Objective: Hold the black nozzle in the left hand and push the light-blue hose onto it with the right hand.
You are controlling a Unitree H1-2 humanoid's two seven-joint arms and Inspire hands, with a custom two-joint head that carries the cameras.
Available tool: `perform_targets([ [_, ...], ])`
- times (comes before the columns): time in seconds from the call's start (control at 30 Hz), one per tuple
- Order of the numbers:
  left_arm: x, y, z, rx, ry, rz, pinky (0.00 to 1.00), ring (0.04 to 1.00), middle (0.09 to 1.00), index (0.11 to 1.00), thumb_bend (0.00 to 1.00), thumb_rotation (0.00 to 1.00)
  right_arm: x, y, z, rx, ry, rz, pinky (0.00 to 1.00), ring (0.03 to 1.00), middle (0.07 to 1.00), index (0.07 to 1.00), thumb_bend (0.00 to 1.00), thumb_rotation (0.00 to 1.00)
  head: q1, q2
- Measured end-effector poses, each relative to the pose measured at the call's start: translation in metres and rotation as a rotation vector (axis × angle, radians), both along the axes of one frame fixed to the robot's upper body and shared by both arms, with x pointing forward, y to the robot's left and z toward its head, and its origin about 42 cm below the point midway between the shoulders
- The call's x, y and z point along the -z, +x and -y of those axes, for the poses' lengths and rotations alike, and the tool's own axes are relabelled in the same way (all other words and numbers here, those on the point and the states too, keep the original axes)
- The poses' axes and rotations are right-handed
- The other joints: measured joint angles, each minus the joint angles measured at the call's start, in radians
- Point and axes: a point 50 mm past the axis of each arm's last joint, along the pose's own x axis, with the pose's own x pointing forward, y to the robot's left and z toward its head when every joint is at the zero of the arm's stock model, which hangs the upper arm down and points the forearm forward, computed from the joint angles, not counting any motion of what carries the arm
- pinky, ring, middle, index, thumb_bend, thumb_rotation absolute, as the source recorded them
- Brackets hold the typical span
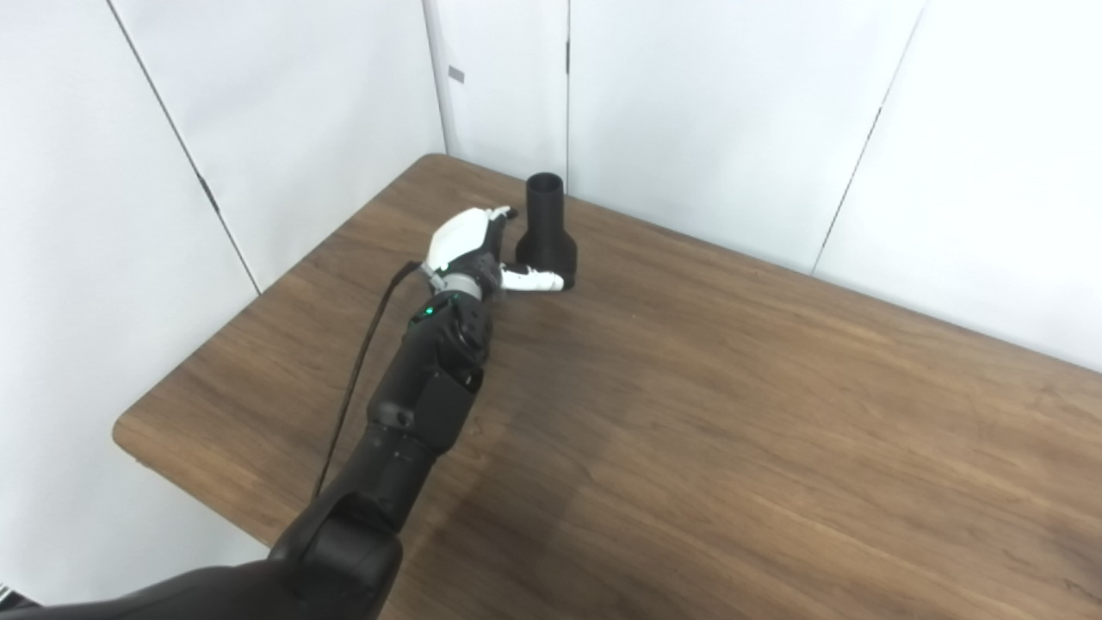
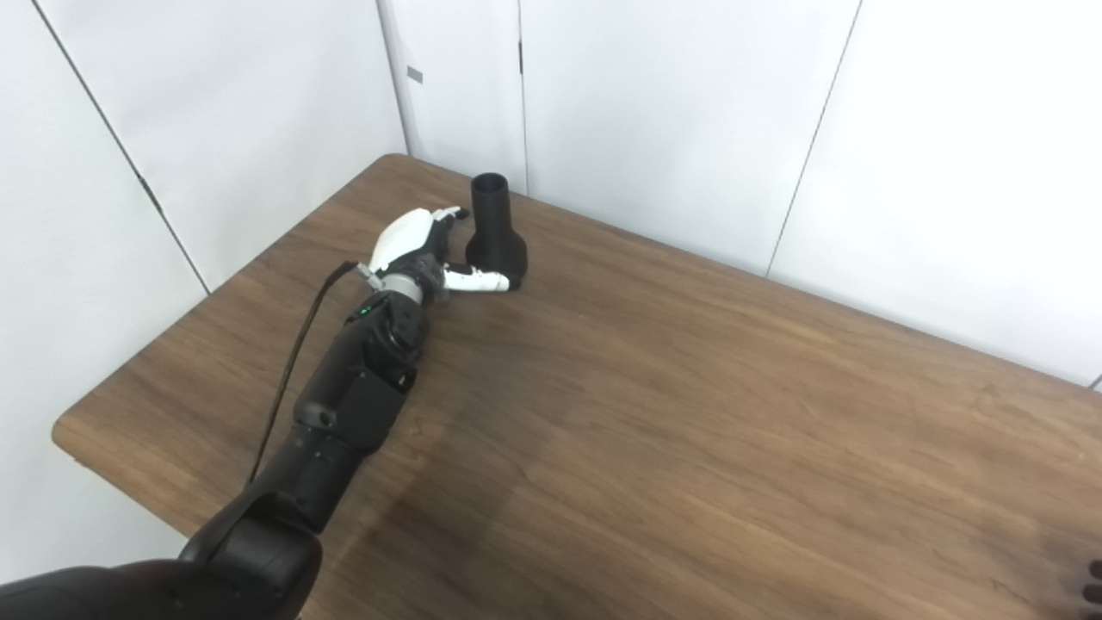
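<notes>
Nozzle task, step in hand: the left hand reaches for the black nozzle; I judge the grasp is not yet made.
Left arm (image 1: 426, 387): it comes in from the lower left and stretches far over the table (image 1: 732, 430), almost to the back corner, because the nozzle stands there.
Left hand (image 1: 469, 250): it is spread, fingers apart and holding nothing. The thumb (image 1: 534, 278) lies low along the table and its tip is at the foot of the nozzle; I cannot tell if it truly touches. The other fingers (image 1: 502, 213) point to the neck from the near-left side, with a small gap.
Why the hand is so: thumb on one side and fingers on the other make a fork around the wide base, which looks ready for closing on it.
Black nozzle (image 1: 545, 231): just beyond the left hand, a little to its right. It stands upright on its wide end, narrow open neck up; this makes it stable and leaves the neck free for a hose.
Right hand: only dark tips show at the lower right edge of the right eye view (image 2: 1092, 581); its state cannot be told.
Light-blue hose: not in view.
Behind the nozzle: white wall panels (image 1: 689, 103).
</notes>
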Motion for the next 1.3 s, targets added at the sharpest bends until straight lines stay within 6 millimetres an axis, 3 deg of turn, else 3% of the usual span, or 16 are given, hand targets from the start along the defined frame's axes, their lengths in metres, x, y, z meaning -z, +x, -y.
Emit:
perform_targets([
  [0.2,0.003,0.003,0.014,0.033,-0.003,0.009,0.84,0.958,0.937,0.889,1.00,0.37,0.000,-0.001,-0.001,-0.004,-0.004,0.000,0.40,0.530,0.568,0.518,0.77,0.60,-0.008,0.000],
  [0.57,0.005,0.004,0.019,0.041,-0.039,0.043,0.75,0.900,0.902,0.858,1.00,0.33,-0.001,-0.006,-0.002,-0.003,-0.007,-0.001,0.39,0.526,0.564,0.517,0.76,0.60,-0.021,0.008],
  [0.6,0.006,0.004,0.019,0.038,-0.046,0.051,0.63,0.801,0.828,0.838,1.00,0.29,-0.001,-0.007,-0.002,-0.003,-0.008,-0.001,0.39,0.527,0.566,0.518,0.76,0.60,-0.023,0.011],
  [0.77,0.019,0.004,0.019,-0.022,-0.041,0.153,0.41,0.555,0.622,0.755,1.00,0.20,-0.002,-0.010,-0.003,-0.005,-0.011,-0.003,0.39,0.519,0.559,0.514,0.75,0.60,-0.025,0.014],
  [0.8,0.021,0.004,0.018,-0.027,-0.036,0.169,0.30,0.421,0.504,0.741,1.00,0.18,-0.003,-0.011,-0.003,-0.006,-0.011,-0.004,0.39,0.524,0.563,0.516,0.76,0.60,-0.026,0.017],
  [0.93,0.032,0.004,0.017,-0.032,-0.019,0.212,0.25,0.375,0.446,0.738,1.00,0.17,-0.003,-0.013,-0.003,-0.006,-0.012,-0.007,0.40,0.531,0.570,0.521,0.74,0.60,-0.034,0.020],
  [1.03,0.034,0.003,0.016,-0.032,-0.015,0.225,0.26,0.385,0.440,0.745,1.00,0.16,-0.003,-0.014,-0.004,-0.005,-0.011,-0.012,0.40,0.533,0.571,0.521,0.72,0.58,-0.037,0.021],
  [1.07,0.036,0.003,0.017,-0.029,-0.010,0.227,0.30,0.442,0.471,0.741,1.00,0.17,-0.004,-0.014,-0.004,-0.005,-0.010,-0.014,0.40,0.532,0.571,0.521,0.71,0.58,-0.038,0.021],
  [1.1,0.037,0.004,0.017,-0.029,-0.003,0.231,0.45,0.606,0.588,0.729,1.00,0.17,-0.004,-0.014,-0.004,-0.005,-0.010,-0.015,0.40,0.531,0.569,0.521,0.71,0.58,-0.040,0.023],
  [1.13,0.038,0.004,0.016,-0.027,0.010,0.240,0.54,0.673,0.631,0.708,1.00,0.16,-0.005,-0.014,-0.005,-0.007,-0.011,-0.015,0.40,0.531,0.569,0.521,0.71,0.58,-0.040,0.023],
  [1.17,0.039,0.004,0.016,-0.016,0.027,0.242,0.62,0.696,0.652,0.685,1.00,0.14,-0.005,-0.014,-0.005,-0.008,-0.011,-0.016,0.40,0.530,0.568,0.521,0.70,0.58,-0.040,0.023],
  [1.23,0.047,0.003,0.018,0.015,0.074,0.262,0.72,0.610,0.564,0.616,0.97,0.04,-0.007,-0.017,-0.006,-0.012,-0.014,-0.012,0.40,0.528,0.567,0.518,0.70,0.59,-0.052,0.037],
  [1.27,0.053,0.002,0.018,0.028,0.108,0.272,0.73,0.593,0.524,0.562,0.75,0.02,-0.008,-0.017,-0.007,-0.016,-0.017,-0.009,0.40,0.529,0.569,0.520,0.70,0.59,-0.058,0.041],
  [1.3,0.055,0.004,0.020,0.054,0.137,0.283,0.75,0.585,0.497,0.531,0.62,0.01,-0.009,-0.018,-0.008,-0.018,-0.019,-0.009,0.39,0.529,0.569,0.520,0.71,0.59,-0.061,0.046],
])
